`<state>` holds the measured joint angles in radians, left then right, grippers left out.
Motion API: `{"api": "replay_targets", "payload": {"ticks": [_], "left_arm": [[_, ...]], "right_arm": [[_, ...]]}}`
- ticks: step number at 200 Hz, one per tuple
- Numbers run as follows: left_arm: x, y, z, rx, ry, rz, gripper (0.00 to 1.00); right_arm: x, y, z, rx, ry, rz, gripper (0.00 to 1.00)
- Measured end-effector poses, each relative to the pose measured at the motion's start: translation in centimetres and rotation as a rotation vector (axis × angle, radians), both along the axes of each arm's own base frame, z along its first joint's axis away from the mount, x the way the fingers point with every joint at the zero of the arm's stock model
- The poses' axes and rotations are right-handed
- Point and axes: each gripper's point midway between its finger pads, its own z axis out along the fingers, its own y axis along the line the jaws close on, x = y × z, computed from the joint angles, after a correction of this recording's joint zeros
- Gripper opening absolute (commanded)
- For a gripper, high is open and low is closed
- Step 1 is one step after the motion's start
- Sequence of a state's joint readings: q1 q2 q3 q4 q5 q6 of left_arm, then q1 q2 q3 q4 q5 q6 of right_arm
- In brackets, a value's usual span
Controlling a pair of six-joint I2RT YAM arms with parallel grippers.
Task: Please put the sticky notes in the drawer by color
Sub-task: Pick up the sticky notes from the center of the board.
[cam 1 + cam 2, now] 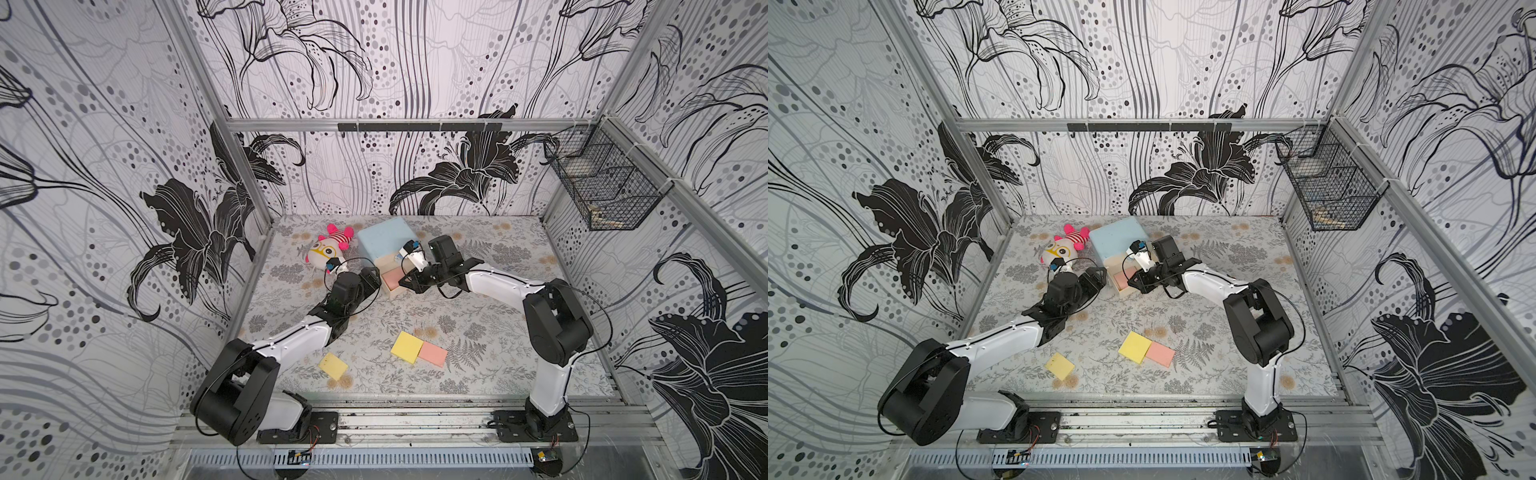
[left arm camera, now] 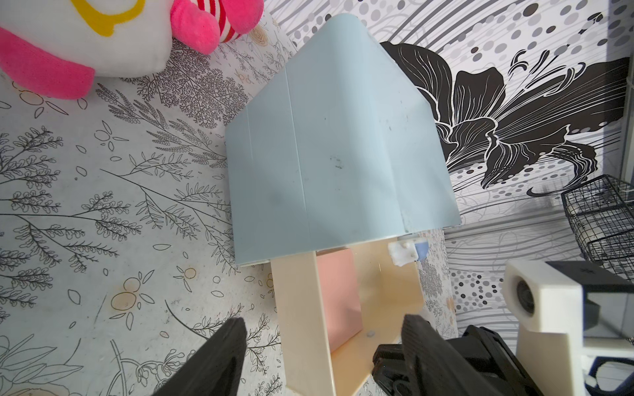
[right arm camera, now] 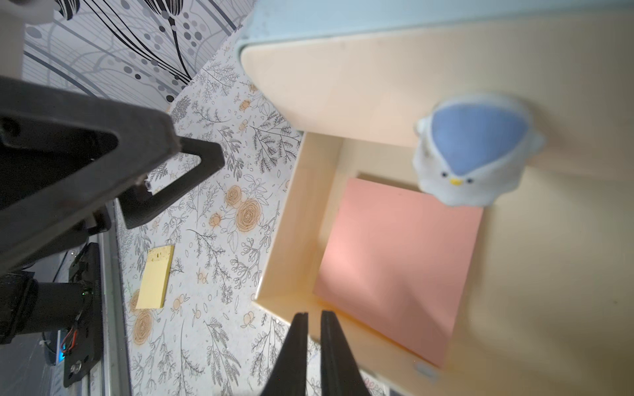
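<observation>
A: What is found along the near edge of the surface (image 1: 490, 345)?

B: A left yellow pad (image 1: 333, 365) is seen alone. A middle yellow pad (image 1: 407, 347) is touched by the loose pink pad (image 1: 432, 354).

A: And farther back?

B: The right gripper (image 3: 314, 317) is pressed together, empty, over the front rim of the open drawer (image 3: 302, 212). A stored pink pad (image 3: 394, 267) is laid inside. The left gripper (image 2: 324, 322) is spread astride its side wall. The loose pink pad is judged nearer the right arm, back toward the near edge.
</observation>
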<state>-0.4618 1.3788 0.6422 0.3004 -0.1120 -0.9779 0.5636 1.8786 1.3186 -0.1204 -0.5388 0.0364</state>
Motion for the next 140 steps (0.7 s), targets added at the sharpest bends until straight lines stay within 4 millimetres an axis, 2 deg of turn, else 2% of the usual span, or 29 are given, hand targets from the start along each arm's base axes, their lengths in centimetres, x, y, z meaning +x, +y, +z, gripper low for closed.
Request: {"api": "replay_targets", "payload": {"ticks": [54, 83, 98, 110, 131, 140], "left_arm": [[0.0, 0.0, -0.1, 0.001, 0.003, -0.001, 0.77], [-0.1, -0.1, 0.0, -0.003, -0.012, -0.013, 0.8], [-0.4, -0.1, 0.0, 0.008, -0.018, -0.024, 0.83], [-0.5, -0.1, 0.2, 0.016, -0.029, -0.032, 0.85], [-0.5, -0.1, 0.9, 0.039, -0.057, -0.046, 0.89], [-0.6, 0.0, 1.3, 0.055, -0.073, -0.054, 0.9]], "right_arm": [[-1.1, -1.2, 1.6, 0.005, -0.046, -0.018, 0.33], [-2.8, -3.1, 2.0, -0.002, -0.09, -0.053, 0.62], [-3.8, -4.3, 2.1, -0.018, -0.108, -0.082, 0.72], [-4.6, -5.3, 2.0, -0.041, -0.123, -0.103, 0.86], [-6.3, -6.5, 1.3, -0.103, -0.119, -0.143, 0.98], [-7.4, -6.8, 0.8, -0.131, -0.107, -0.16, 0.99]]}}
